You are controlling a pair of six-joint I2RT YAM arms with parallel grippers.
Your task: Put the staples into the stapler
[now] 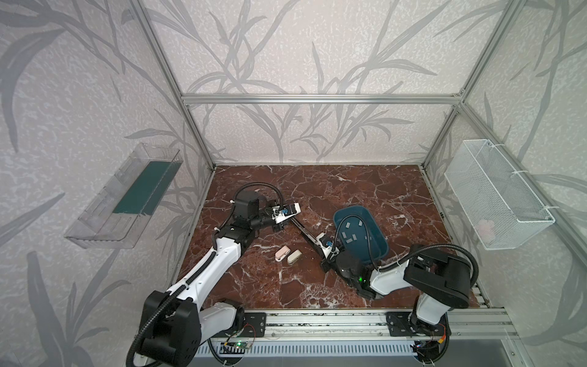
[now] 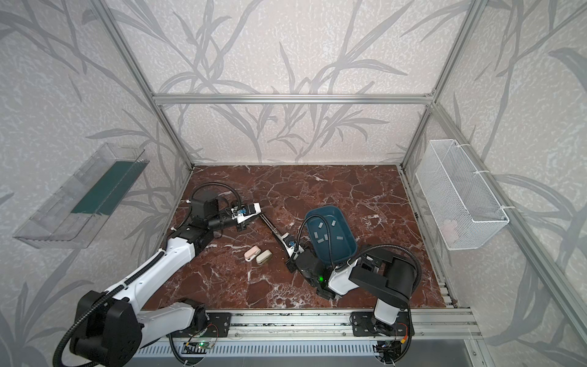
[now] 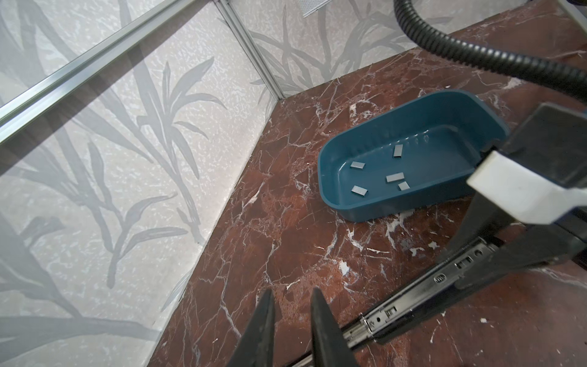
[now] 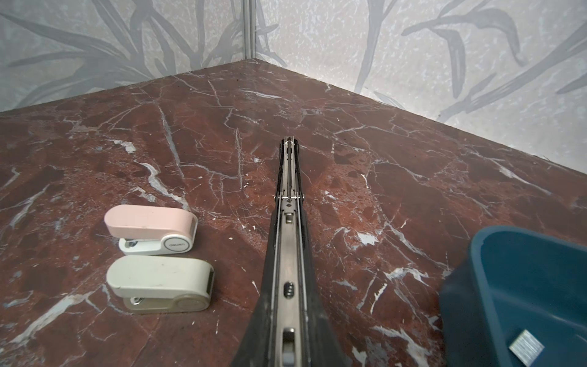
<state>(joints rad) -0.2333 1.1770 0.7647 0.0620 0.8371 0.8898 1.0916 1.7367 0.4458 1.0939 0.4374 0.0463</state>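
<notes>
Two small staplers, a pink stapler (image 1: 282,253) and a grey-white stapler (image 1: 294,256), lie side by side, untouched, on the near half of the bench (image 1: 349,184). Just right of them the right fingers (image 3: 476,235) are clamped on the near end of the long black stapler (image 1: 306,233). It lies flat with its metal channel up and runs away toward the left fingers (image 3: 320,321). These stand slightly parted and empty, just beside the stapler's far end. The staples (image 1: 349,236), several grey strips, lie loose on the floor of the blue tub (image 1: 359,207), which sits right of the black stapler and close to the right wrist. No strip can be made out in the channel.

Likely faults:
- Each strip lies flat, so closing fingers may skid over it or break it.
- The tub's walls may catch a descending finger, which would shove the tub.
- The right arm's cable (image 1: 368,236) loops over the tub and may snag an arm reaching in.
- A sideways knock could twist the black stapler in its single grip.

Clearance: only the strip of the bench along the back wall (image 1: 317,143) is bare, and the frame posts (image 1: 198,136) close both flanks.
</notes>
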